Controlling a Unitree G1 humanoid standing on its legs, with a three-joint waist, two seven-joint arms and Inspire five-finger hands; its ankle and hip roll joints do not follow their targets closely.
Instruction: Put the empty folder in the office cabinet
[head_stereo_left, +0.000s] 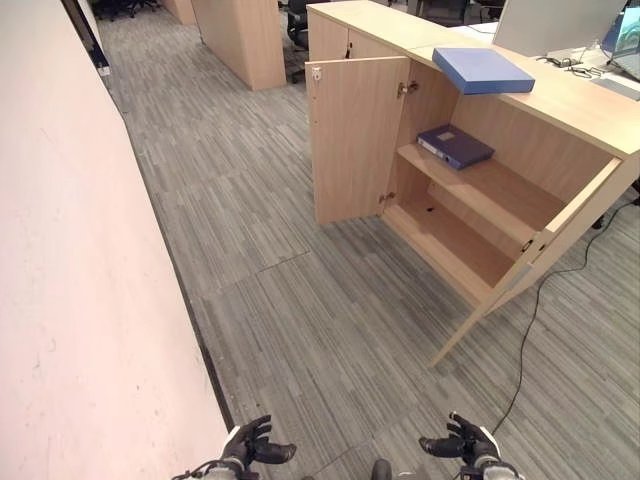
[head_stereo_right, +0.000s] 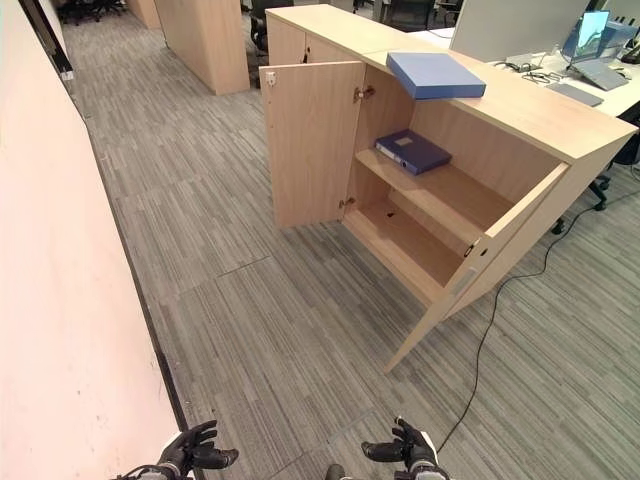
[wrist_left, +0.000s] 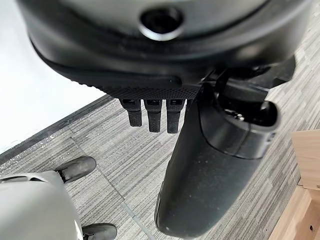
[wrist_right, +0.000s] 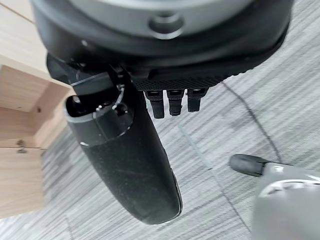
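Blue flat folder (head_stereo_left: 483, 70) lies atop the open wooden cabinet (head_stereo_left: 490, 190), not yet picked up; left hand (head_stereo_left: 250, 443) and right hand (head_stereo_left: 462, 441) hang relaxed, empty, well away.

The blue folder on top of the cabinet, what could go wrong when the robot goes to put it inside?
The light blue folder hangs slightly over the cabinet's front edge, so a clumsy grab might knock it to the floor. The right door stands open into the walkway; an arm could bump it. A dark blue binder already lies on the upper shelf, leaving less room there. Both hands are empty.
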